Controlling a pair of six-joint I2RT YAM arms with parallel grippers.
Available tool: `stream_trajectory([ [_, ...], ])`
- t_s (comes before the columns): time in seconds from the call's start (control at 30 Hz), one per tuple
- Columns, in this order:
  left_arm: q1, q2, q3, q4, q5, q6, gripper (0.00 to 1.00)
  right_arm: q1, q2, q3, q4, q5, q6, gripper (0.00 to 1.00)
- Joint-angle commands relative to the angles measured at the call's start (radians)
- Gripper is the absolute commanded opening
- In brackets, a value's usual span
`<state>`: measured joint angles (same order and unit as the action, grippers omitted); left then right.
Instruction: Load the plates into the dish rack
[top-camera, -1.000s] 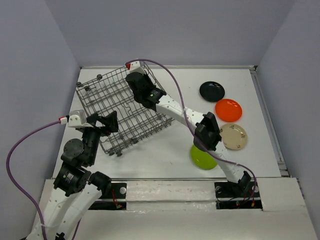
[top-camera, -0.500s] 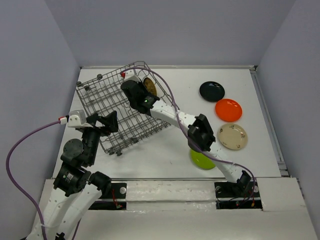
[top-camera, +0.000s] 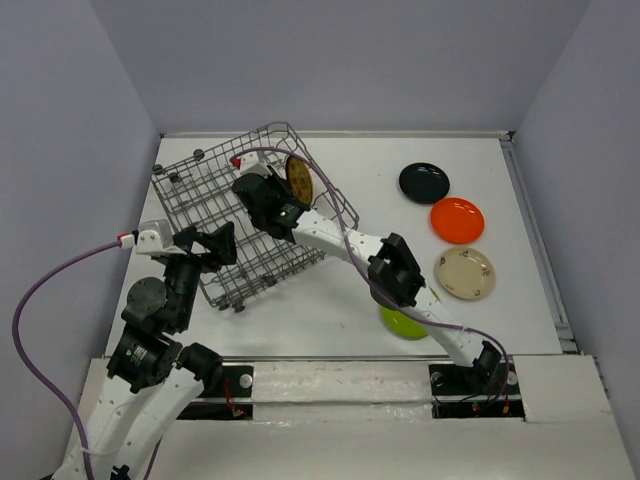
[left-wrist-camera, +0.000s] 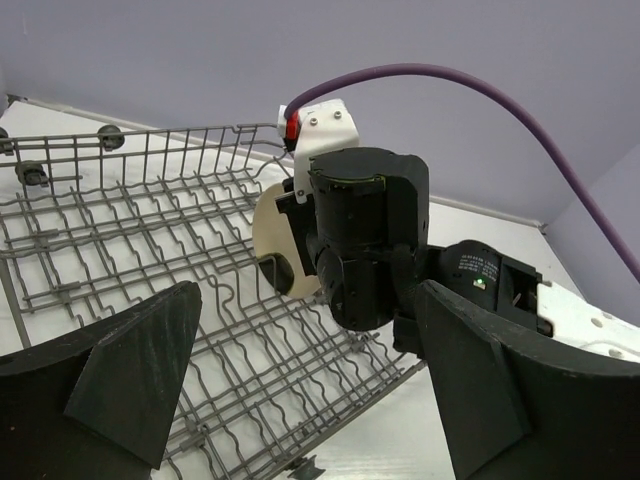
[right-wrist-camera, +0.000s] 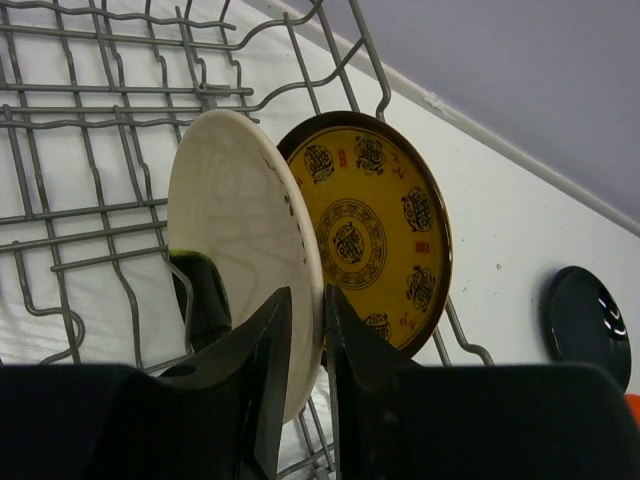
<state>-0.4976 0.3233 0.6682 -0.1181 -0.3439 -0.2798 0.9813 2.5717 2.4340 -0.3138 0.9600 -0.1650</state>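
Observation:
The grey wire dish rack (top-camera: 205, 195) stands at the back left. A brown-yellow patterned plate (top-camera: 298, 180) stands on edge in it, also in the right wrist view (right-wrist-camera: 385, 225). My right gripper (top-camera: 262, 198) reaches into the rack, shut on a cream plate (right-wrist-camera: 235, 230) held on edge just left of the patterned one; its gripper (right-wrist-camera: 305, 330) pinches the rim. The cream plate also shows in the left wrist view (left-wrist-camera: 272, 235). My left gripper (top-camera: 205, 245) is open and empty over the rack's near edge (left-wrist-camera: 310, 400). Black (top-camera: 424, 182), orange (top-camera: 457, 220), beige (top-camera: 466, 273) and lime green (top-camera: 405, 322) plates lie on the table.
The right arm (top-camera: 390, 270) stretches across the table and partly covers the lime green plate. The black plate shows at the right of the right wrist view (right-wrist-camera: 590, 325). Grey walls close in the table (top-camera: 320, 300) on three sides.
My right gripper has moved left and deeper into the rack with the cream plate. The patterned plate behind it has come into view. The left arm has not moved.

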Motion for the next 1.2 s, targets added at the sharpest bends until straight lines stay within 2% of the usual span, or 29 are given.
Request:
stream_trajectory([
  [0.0,-0.002,0.008,0.039,0.043,-0.006,-0.007,0.99,0.013,-0.021,-0.026,0.082,0.02,-0.007,0.27],
  [0.1,-0.001,0.013,0.037,0.043,-0.006,-0.009,0.99,0.013,-0.048,-0.044,0.082,0.01,0.007,0.33],
  [0.37,0.007,0.026,0.036,0.046,0.002,-0.01,0.99,0.013,-0.241,-0.185,0.062,-0.127,0.113,0.57],
  [0.57,0.017,0.037,0.034,0.054,0.017,-0.01,0.99,0.013,-0.428,-0.329,0.032,-0.239,0.212,0.62],
  [0.67,0.019,0.042,0.033,0.055,0.025,-0.01,0.99,0.002,-0.516,-0.458,0.024,-0.283,0.258,0.62],
  [0.73,0.019,0.042,0.033,0.057,0.028,-0.009,0.99,-0.022,-0.634,-0.562,0.022,-0.354,0.329,0.62],
  [0.8,0.019,0.039,0.031,0.058,0.031,-0.009,0.99,-0.049,-0.727,-0.763,0.022,-0.406,0.398,0.58],
  [0.83,0.019,0.039,0.031,0.06,0.039,-0.009,0.99,-0.085,-0.831,-0.923,0.024,-0.464,0.479,0.52],
  [0.87,0.019,0.037,0.031,0.061,0.04,-0.007,0.99,-0.107,-0.885,-1.005,0.024,-0.489,0.519,0.48],
  [0.9,0.019,0.034,0.03,0.063,0.043,-0.007,0.99,-0.133,-0.941,-1.091,0.021,-0.513,0.562,0.41],
  [0.93,0.018,0.031,0.03,0.063,0.045,-0.009,0.99,-0.163,-1.058,-1.177,0.019,-0.565,0.656,0.28],
  [0.97,0.019,0.026,0.028,0.064,0.046,-0.01,0.99,-0.238,-1.118,-1.343,0.01,-0.59,0.701,0.24],
  [1.03,0.019,0.019,0.027,0.067,0.059,-0.013,0.99,-0.329,-1.24,-1.504,-0.001,-0.638,0.827,0.15],
  [1.07,0.019,0.016,0.027,0.067,0.059,-0.012,0.99,-0.431,-1.354,-1.574,-0.005,-0.705,0.853,0.1],
  [1.1,0.018,0.005,0.027,0.069,0.063,-0.012,0.99,-0.475,-1.407,-1.692,-0.008,-0.749,0.87,0.1],
  [1.17,0.014,-0.003,0.025,0.069,0.065,-0.01,0.99,-0.551,-1.514,-1.76,-0.063,-0.781,0.895,0.12],
])
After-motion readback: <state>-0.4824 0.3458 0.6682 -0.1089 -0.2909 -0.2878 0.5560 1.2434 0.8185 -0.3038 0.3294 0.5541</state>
